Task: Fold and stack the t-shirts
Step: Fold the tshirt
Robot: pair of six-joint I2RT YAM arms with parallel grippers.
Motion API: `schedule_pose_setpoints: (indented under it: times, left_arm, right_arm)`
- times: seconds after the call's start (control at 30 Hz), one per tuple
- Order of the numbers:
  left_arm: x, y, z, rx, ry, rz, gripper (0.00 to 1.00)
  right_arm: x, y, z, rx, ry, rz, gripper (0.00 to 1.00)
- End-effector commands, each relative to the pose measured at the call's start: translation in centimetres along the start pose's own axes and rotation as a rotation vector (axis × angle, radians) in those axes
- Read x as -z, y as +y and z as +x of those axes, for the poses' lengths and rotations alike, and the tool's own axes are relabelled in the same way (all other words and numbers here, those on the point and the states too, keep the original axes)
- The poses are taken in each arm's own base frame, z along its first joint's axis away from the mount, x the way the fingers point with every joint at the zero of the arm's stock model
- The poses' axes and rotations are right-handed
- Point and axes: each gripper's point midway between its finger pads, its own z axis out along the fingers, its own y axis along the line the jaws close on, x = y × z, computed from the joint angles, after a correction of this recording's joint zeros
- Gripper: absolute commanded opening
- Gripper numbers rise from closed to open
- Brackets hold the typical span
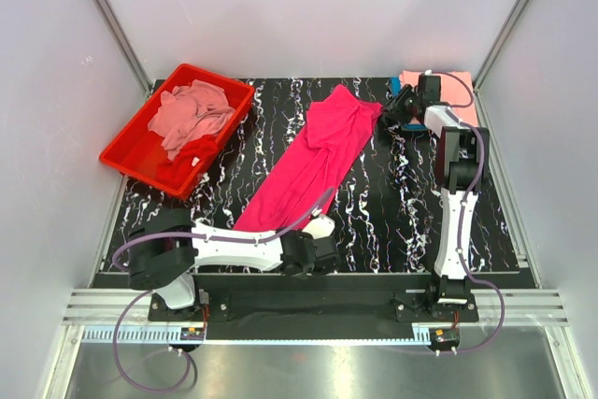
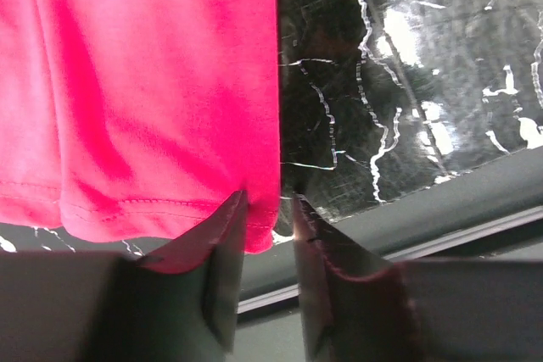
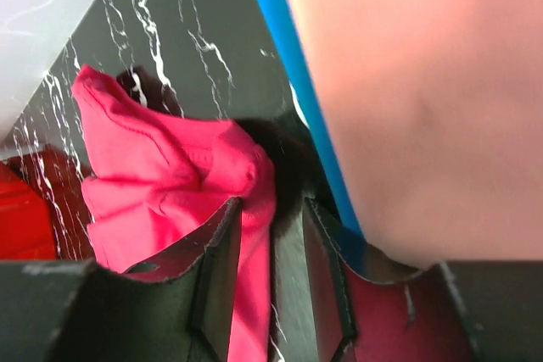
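The pink tee (image 1: 313, 161) is thin, limp knit. It is light and will not hold a shape, and it looks likely to sag or bunch wherever it isn't held. The stitched hem and the thicker seams are the safest places to grip it. A hold at two ends should keep it taut enough to lay flat.

It lies as a long band between the two grippers. Its hem corner sits between the fingers of the left gripper (image 2: 270, 228), and the rest spreads ahead and to the right, toward the other gripper. The jaws stand narrow around the corner, but a sliver of gap shows beside the cloth, so I cannot tell if it is pinched. The left arm lies low along the near edge, with the forearm reaching sideways.

The right gripper (image 3: 270, 247) has a bunched fold at the far end between parted jaws. The folded stack (image 1: 455, 92) is just to its right. That arm stretches far forward, and its wrist is bent leftward toward the tee.

The tray (image 1: 140, 173) sits well apart from both grippers.
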Motion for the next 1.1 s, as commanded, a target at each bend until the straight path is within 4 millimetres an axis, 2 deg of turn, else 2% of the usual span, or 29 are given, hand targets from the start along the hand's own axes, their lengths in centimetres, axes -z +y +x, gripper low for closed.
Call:
schedule_pose_setpoints:
  times: [0.0, 0.03, 0.07, 0.1, 0.17, 0.27, 0.3, 0.4, 0.47, 0.73, 1.07]
  left_arm:
    - [-0.6, 1.3, 0.8, -0.011, 0.004, -0.058, 0.26]
    - [-0.6, 1.2, 0.8, -0.014, 0.005, -0.056, 0.20]
    - [-0.7, 1.3, 0.8, -0.015, 0.007, -0.058, 0.09]
    - [-0.7, 1.2, 0.9, -0.016, 0.010, -0.057, 0.01]
    - [-0.7, 1.2, 1.1, -0.019, 0.016, -0.056, 0.00]
    - [-0.7, 1.1, 1.4, -0.014, 0.026, -0.040, 0.00]
    - [-0.6, 1.0, 1.5, -0.012, 0.030, -0.032, 0.00]
    - [-0.3, 0.8, 1.6, -0.007, 0.035, -0.009, 0.00]
    - [-0.1, 0.6, 1.5, -0.003, 0.034, 0.006, 0.00]
    - [0.9, -0.9, 0.9, 0.011, 0.023, 0.080, 0.00]
    - [1.5, -3.8, -0.5, 0.038, 0.018, 0.179, 0.00]
  right_arm:
    - [-1.0, 0.7, -0.6, 0.016, -0.017, 0.006, 0.42]
    - [-1.1, 0.7, -0.7, 0.016, -0.020, 0.005, 0.43]
    - [-1.3, 0.4, -0.6, 0.011, -0.021, 0.013, 0.42]
    - [-1.4, 0.5, -0.8, 0.011, -0.027, 0.011, 0.41]
    - [-1.7, 0.1, -0.9, 0.010, -0.033, 0.025, 0.40]
    - [-1.9, 0.3, -1.5, 0.023, -0.043, 0.026, 0.24]
    - [-1.9, 0.6, -1.9, 0.027, -0.047, 0.024, 0.16]
    - [-2.1, 0.7, -2.5, 0.047, -0.053, 0.032, 0.01]
    - [-2.6, 0.3, -2.5, 0.065, -0.048, 0.046, 0.00]
    - [-2.6, 1.6, -4.9, 0.147, -0.081, 0.029, 0.00]
    - [-3.1, 0.3, -6.4, 0.200, -0.102, 0.044, 0.00]
